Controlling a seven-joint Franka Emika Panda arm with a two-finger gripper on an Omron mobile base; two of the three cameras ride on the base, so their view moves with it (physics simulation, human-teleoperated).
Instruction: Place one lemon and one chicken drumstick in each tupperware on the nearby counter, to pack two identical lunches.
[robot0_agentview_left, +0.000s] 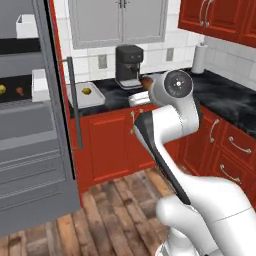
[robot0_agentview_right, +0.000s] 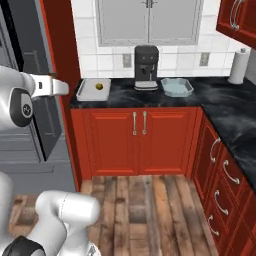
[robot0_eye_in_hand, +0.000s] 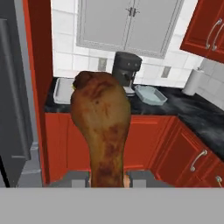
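My gripper (robot0_eye_in_hand: 110, 180) is shut on the thin end of a brown chicken drumstick (robot0_eye_in_hand: 103, 127), which stands up large in the hand view. Its tip (robot0_agentview_left: 146, 82) peeks out beside my arm in the left base view. The whitish-grey tupperware (robot0_agentview_right: 90, 92) (robot0_agentview_left: 95, 97) (robot0_eye_in_hand: 61, 92) sits at the counter's left end with a lemon (robot0_agentview_right: 99, 86) (robot0_agentview_left: 86, 91) in it. The pale blue tupperware (robot0_agentview_right: 177, 87) (robot0_eye_in_hand: 151, 95) lies right of the coffee machine, with nothing in it. A second lemon (robot0_agentview_left: 2, 89) and a brown item (robot0_agentview_left: 19, 91) rest on a fridge shelf.
The grey fridge door (robot0_agentview_left: 57, 110) stands open on the left, close to the counter (robot0_agentview_right: 225, 100) end. A black coffee machine (robot0_agentview_right: 146, 66) (robot0_eye_in_hand: 126, 70) stands between the trays. A paper towel roll (robot0_agentview_right: 239, 66) is at the far right. Red cabinets (robot0_agentview_right: 135, 140) run below.
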